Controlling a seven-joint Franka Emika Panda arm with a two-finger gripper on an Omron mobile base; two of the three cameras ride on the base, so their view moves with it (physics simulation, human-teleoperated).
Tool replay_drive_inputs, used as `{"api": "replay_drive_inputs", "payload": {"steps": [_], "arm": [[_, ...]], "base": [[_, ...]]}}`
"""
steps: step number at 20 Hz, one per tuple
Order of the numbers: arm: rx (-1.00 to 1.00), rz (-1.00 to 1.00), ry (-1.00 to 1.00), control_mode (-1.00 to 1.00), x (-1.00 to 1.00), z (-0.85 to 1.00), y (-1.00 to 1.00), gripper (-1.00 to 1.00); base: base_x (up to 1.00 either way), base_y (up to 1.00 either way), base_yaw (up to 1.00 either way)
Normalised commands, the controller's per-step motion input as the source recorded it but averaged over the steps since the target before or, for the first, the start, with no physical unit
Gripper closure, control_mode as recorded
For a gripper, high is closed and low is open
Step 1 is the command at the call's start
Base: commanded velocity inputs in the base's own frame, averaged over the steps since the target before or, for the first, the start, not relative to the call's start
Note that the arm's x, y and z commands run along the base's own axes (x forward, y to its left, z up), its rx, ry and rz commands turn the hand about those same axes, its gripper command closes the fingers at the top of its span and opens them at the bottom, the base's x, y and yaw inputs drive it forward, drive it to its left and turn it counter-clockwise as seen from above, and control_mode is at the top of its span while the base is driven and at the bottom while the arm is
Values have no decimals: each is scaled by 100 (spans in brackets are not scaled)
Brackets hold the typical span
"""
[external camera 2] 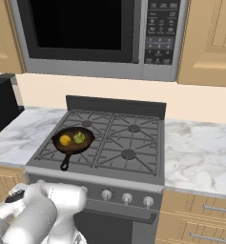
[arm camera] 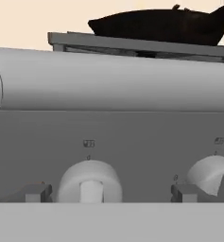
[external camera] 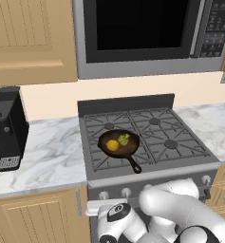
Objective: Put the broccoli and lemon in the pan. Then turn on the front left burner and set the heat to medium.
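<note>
The pan (external camera: 128,148) sits on the stove's front left grate, handle toward the front edge. The lemon (external camera: 112,145) and the broccoli (external camera: 124,139) lie side by side inside it. The right base view shows the pan (external camera 2: 81,145), lemon (external camera 2: 65,140) and broccoli (external camera 2: 79,137) as well. The front left burner is hidden under the pan. My gripper (arm camera: 111,193) is low in front of the stove's control panel, open, with its fingertips (arm camera: 38,193) on either side of a white knob (arm camera: 90,182). From there the pan (arm camera: 160,26) shows side-on above the stove edge.
A second white knob (arm camera: 212,176) sits to the right on the panel. More knobs (external camera 2: 127,198) line the stove front. A black coffee machine (external camera: 7,128) stands on the left counter. A microwave (external camera: 147,33) hangs above the stove.
</note>
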Motion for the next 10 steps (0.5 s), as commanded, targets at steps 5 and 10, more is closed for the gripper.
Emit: {"api": "replay_drive_inputs", "payload": {"steps": [5, 10], "arm": [[5, 0, 0, -100, 16, -27, -1, -100], [2, 0, 0, -100, 13, -28, 0, -100]], "base": [[0, 0, 0], [0, 0, 0]]}}
